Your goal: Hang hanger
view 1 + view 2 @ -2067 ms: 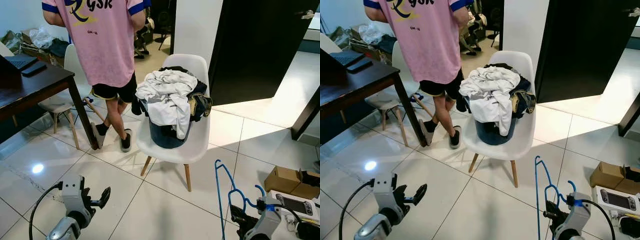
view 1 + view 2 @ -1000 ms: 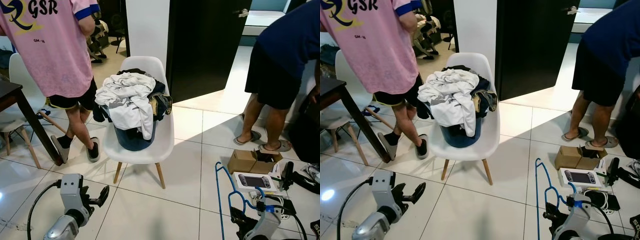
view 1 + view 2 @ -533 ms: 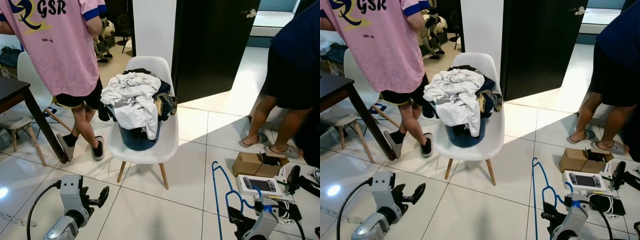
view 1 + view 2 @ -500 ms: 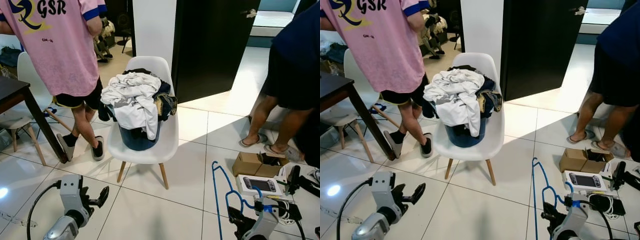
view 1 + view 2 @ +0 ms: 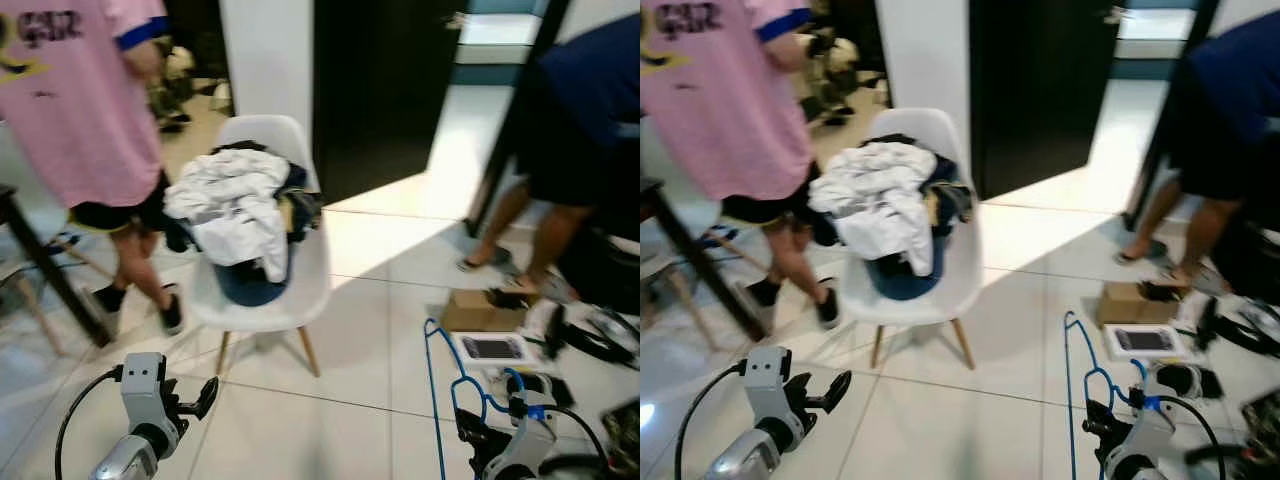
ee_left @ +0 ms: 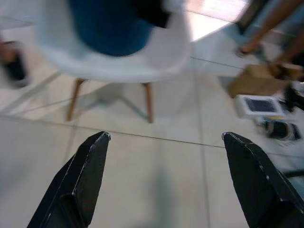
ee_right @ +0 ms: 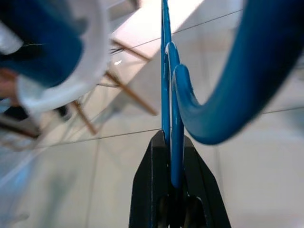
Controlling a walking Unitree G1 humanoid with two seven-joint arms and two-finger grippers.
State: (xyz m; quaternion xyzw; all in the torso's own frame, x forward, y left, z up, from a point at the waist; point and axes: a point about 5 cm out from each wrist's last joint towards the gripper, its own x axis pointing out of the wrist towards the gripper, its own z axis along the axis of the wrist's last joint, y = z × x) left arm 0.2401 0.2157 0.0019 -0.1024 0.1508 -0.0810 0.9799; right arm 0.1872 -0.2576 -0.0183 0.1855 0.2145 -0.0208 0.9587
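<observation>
**Q:** Location and orientation of the hanger (image 5: 447, 390)?

**A:** Near right of the scene, held above the floor (image 5: 330, 400). It is blue. Its long side rises almost vertically, and the hook curls over just beside the right hand (image 7: 172, 176). The head views are blurred.

**Q:** State of the right hand?

**A:** Fingers pressed together on the hanger's thin wire, as the right wrist view shows. The arm is low at the near right, bent at the bottom edge of the head views.

**Q:** The left hand (image 5: 195, 400)?

**A:** Near left, low above the floor, holding nothing. The left wrist view shows its fingers (image 6: 80, 178) set wide apart, pointing toward a white chair (image 5: 262, 290).

**Q:** Surroundings?

**A:** The chair stands mid-scene and carries a blue basket (image 5: 243, 282) heaped with clothes (image 5: 230, 205). A person in pink (image 5: 75, 95) stands far left of it; a person in navy (image 5: 575, 120) stands far right. A box (image 5: 478, 312) and a handheld device (image 5: 492, 348) lie on the floor at right.
</observation>
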